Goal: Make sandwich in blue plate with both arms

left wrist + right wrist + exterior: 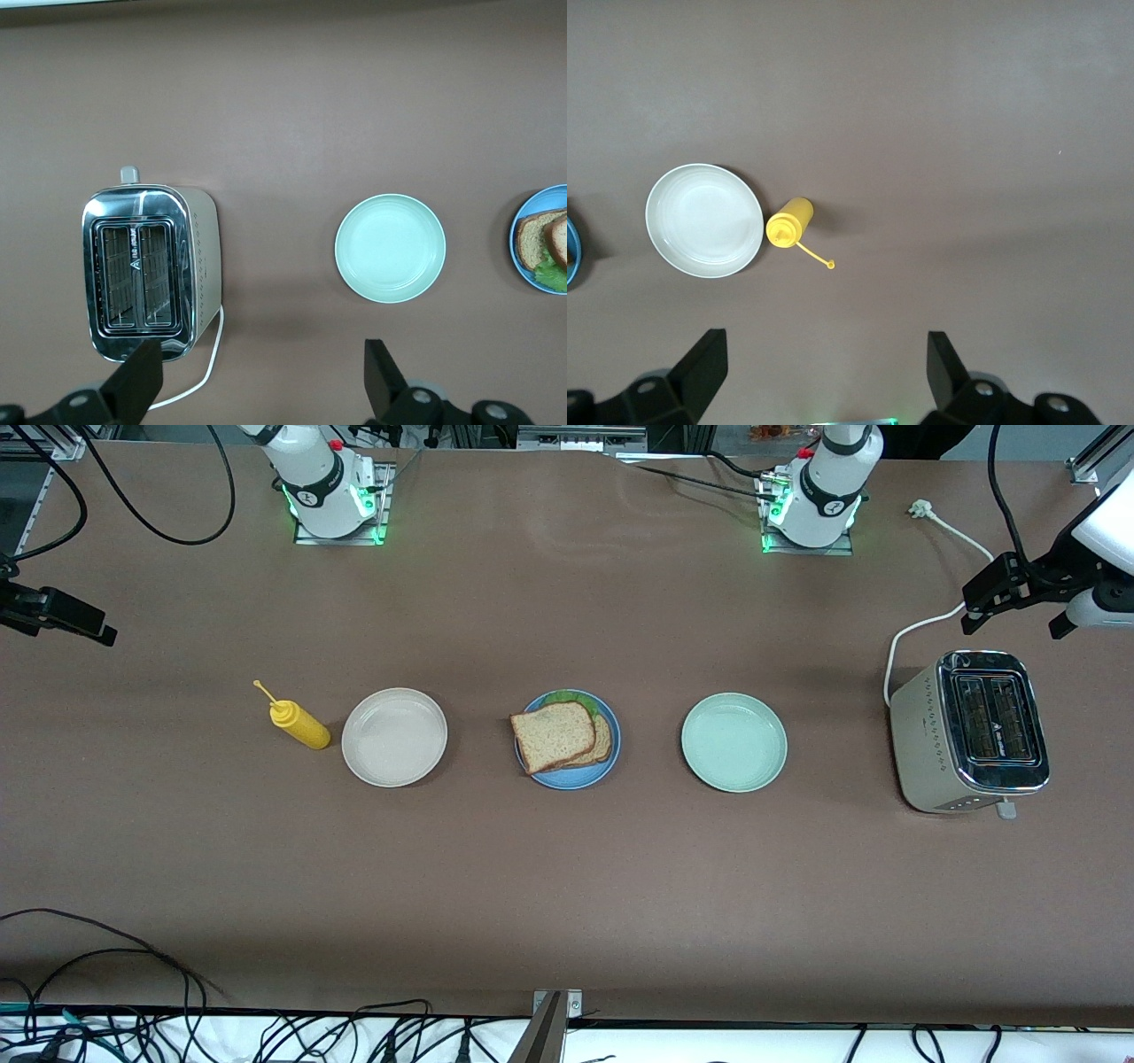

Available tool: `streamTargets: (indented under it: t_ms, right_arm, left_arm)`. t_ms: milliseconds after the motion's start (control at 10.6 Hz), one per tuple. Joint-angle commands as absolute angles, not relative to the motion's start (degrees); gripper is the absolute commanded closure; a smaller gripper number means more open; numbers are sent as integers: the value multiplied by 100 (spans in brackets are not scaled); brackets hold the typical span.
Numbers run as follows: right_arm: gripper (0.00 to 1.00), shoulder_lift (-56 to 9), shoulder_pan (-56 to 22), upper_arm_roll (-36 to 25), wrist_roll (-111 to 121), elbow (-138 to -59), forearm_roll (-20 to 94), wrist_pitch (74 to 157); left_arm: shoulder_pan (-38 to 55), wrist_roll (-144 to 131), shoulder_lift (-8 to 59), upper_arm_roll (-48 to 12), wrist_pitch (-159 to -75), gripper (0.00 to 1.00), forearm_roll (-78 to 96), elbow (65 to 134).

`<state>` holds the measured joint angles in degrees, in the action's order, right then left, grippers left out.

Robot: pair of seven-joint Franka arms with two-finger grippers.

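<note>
The sandwich (554, 735) lies on the blue plate (567, 781) at the table's middle: one brown slice on top, a second slice peeking out beneath, green lettuce (567, 697) showing at the edge farther from the front camera. The left wrist view catches the plate's rim (542, 197) and part of the sandwich (536, 239). My left gripper (1019, 607) is open and empty, up in the air over the toaster end (260, 372). My right gripper (62, 613) is open and empty, high over the right arm's end of the table (826, 363). A sliver of the blue plate (571, 252) shows there.
A beige plate (394, 737) and a yellow squeeze bottle (299, 724) sit toward the right arm's end. A mint-green plate (733, 741) and a silver toaster (970, 731) with a white cable (921, 629) sit toward the left arm's end. Both side plates hold nothing.
</note>
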<state>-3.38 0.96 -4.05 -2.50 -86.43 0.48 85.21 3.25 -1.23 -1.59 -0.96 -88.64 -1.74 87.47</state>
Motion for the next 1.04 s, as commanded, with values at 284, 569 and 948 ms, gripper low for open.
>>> streamTargets:
  t_ms: [284,569,948]
  right_arm:
    - [0,-369,123,-378,-237,-8499,70,8429]
    - [0,-369,123,-387,-229,-8499,70,8437]
    - [0,-378,114,-378,-123,-8499,70,8455]
  left_arm:
    - [272,-185,-133,-123,-8807,0,-150,8657]
    - [281,-193,-71,-123,-8807,0,-159,8640]
    - [264,-211,-44,-114,-8815,0,-237,8648]
